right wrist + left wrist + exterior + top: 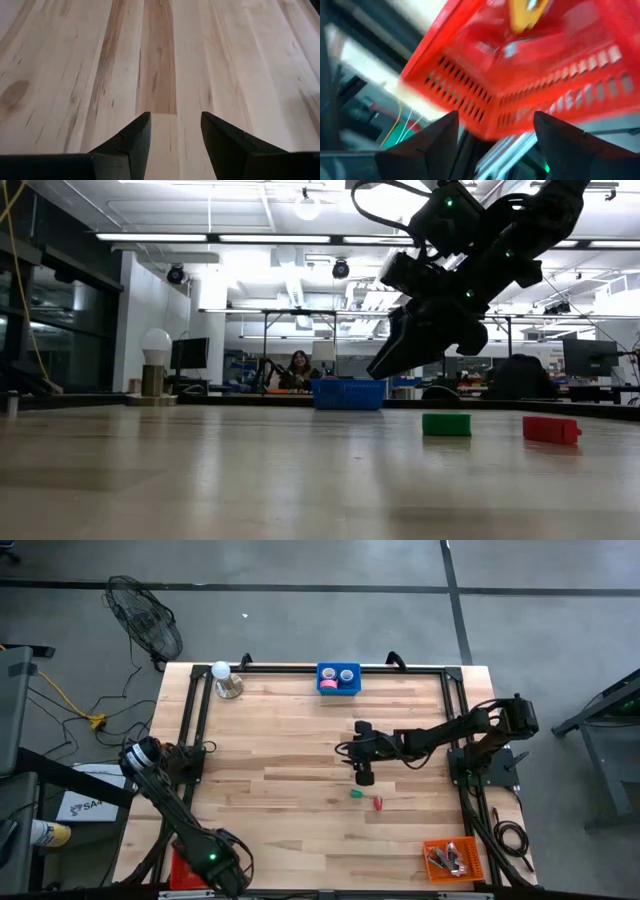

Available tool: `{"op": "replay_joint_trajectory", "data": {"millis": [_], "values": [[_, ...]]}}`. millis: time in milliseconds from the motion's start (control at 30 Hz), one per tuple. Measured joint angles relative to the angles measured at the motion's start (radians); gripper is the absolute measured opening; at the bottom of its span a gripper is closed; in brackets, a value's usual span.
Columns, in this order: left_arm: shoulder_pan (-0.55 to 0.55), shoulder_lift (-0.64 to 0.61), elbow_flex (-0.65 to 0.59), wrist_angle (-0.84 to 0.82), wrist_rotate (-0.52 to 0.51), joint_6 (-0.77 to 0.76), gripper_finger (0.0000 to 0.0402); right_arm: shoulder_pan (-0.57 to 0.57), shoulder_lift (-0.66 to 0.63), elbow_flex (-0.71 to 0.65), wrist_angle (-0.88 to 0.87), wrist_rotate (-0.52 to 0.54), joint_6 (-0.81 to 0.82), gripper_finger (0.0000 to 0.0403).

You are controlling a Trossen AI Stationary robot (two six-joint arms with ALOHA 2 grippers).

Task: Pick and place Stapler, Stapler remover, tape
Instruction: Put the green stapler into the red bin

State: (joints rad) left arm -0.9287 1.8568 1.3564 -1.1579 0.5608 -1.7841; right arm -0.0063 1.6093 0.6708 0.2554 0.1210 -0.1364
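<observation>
A wooden tabletop [300,750] is seen from directly above, with a dark robot arm at each side.

The left hand [495,142] hangs at the near left corner, right over a red basket [183,868]. In its wrist view the two fingers stand apart with nothing between them, and a yellow object [525,12], too blurred to name, lies inside the basket below.

The right hand [364,774] hovers above the middle of the tabletop. Its fingers are also apart and empty, with only bare wood beneath them. Just in front of it, nearer the viewer, lie a small green block-shaped item [355,794] and a small red one [378,803], close together but not touching. They are too small to say which is a stapler or a staple remover.

At the far edge sits a blue basket [338,679] holding tape rolls [329,686], one pinkish-red and at least one blue. An orange basket [452,858] at the near right corner already holds several small items.

Judging by this, the sorting looks mostly done: three baskets have contents, and the green and red pieces seem to be what remains.
</observation>
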Motion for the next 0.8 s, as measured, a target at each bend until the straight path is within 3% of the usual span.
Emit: {"op": "replay_joint_trajectory", "data": {"millis": [133,333,500,667,800], "values": [[-0.001,-0.001,0.065,-0.151,-0.028,0.006,0.0260,0.000,0.000,0.000,-0.039,0.001,-0.001,0.0165],[0.021,-0.003,0.185,-0.414,-0.320,0.053,0.0249,0.000,0.000,0.000,-0.104,0.045,-0.007,0.0165],[0.092,-0.022,0.189,-0.415,-0.658,0.231,0.0237,0.000,0.000,0.000,-0.163,0.028,-0.009,0.0165],[0.189,-0.021,0.160,-0.412,-0.892,0.450,0.0222,0.000,-0.030,0.000,-0.294,0.021,0.009,0.0165],[0.258,-0.021,0.125,-0.369,-1.032,0.581,0.0216,0.000,-0.061,0.001,-0.392,-0.045,0.035,0.0165]]}}
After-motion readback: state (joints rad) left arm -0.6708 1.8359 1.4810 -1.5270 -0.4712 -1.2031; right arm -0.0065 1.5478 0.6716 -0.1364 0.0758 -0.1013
